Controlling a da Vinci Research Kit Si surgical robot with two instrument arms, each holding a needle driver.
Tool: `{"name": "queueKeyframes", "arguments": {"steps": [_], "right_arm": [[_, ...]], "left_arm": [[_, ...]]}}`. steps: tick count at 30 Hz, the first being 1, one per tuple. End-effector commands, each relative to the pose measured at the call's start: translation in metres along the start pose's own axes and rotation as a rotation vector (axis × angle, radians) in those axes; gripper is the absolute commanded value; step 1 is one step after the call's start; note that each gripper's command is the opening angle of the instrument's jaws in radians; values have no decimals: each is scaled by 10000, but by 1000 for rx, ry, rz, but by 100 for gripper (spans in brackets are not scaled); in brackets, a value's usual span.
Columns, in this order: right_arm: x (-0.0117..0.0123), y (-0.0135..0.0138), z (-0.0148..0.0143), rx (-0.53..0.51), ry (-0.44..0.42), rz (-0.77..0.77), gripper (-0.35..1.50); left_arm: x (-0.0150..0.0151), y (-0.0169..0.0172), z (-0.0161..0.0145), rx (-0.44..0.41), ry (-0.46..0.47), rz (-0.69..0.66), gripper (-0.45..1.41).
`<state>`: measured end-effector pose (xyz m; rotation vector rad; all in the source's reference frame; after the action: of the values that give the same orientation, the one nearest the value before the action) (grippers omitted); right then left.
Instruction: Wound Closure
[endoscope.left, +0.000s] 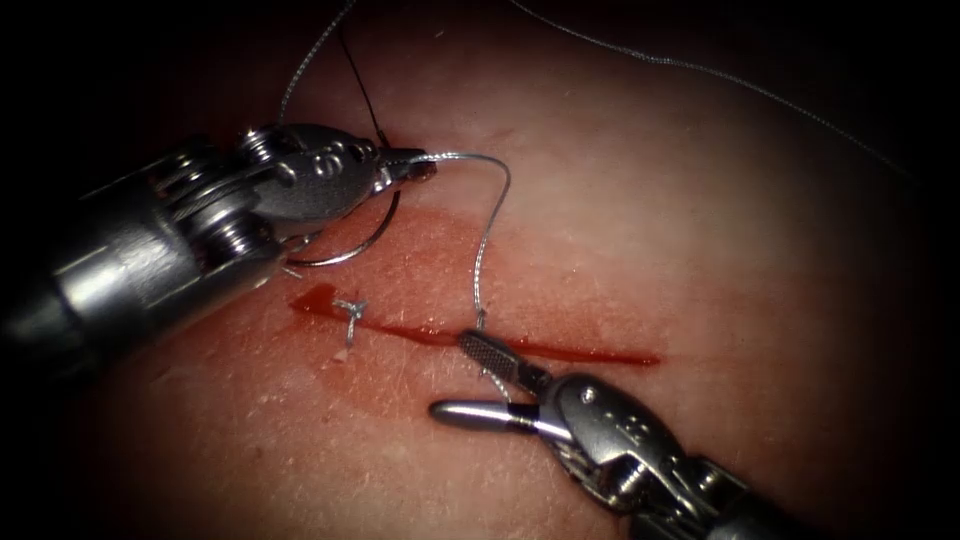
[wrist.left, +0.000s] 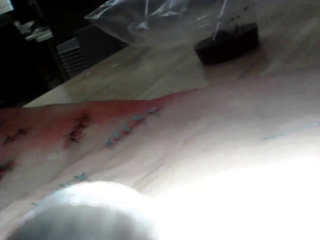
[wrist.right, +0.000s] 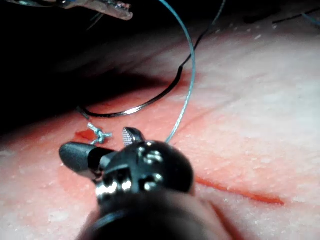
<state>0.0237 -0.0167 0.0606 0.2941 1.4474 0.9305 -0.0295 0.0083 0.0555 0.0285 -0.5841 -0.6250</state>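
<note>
Your left pincer (endoscope.left: 425, 168): polished grey metal, glossy, stamped body. Your right pincer (endoscope.left: 478, 378): same bright metal, one jaw face cross-hatched and rough, other smooth. Needle (endoscope.left: 350, 250): thin shiny steel wire. Thread (endoscope.left: 485, 240): pale, twisted, faintly glinting. Tissue (endoscope.left: 700, 200): moist, soft sheen, finely pitted skin. Red fluid (endoscope.left: 560, 350): wet, glossy. Your desk (wrist.left: 150, 75): matt pale wood look. Bag (wrist.left: 150, 20): clear crinkled plastic.
</note>
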Motion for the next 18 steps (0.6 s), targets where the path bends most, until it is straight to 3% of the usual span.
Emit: {"name": "queueKeyframes", "arguments": {"steps": [1, 8, 10, 12, 16, 18], "right_arm": [[22, 2, 2, 2, 12, -1, 126], [79, -6, -21, 1, 74, 35, 135], [99, -9, -24, -5, 106, 55, 126], [110, -7, -23, -79, 131, 60, 120], [91, 2, -27, -138, 159, 73, 118], [75, 11, -29, -193, 170, 59, 101]], "left_arm": [[-13, 6, -4, -5, -9, 0, -45], [-12, 6, -3, -6, -9, 0, -45], [-12, 6, -3, -6, -9, 0, -45], [-12, 5, -3, -6, -9, 0, -45], [-13, 10, -1, -19, -4, 0, -45], [-14, 15, 3, -34, 2, 6, -45]]}}
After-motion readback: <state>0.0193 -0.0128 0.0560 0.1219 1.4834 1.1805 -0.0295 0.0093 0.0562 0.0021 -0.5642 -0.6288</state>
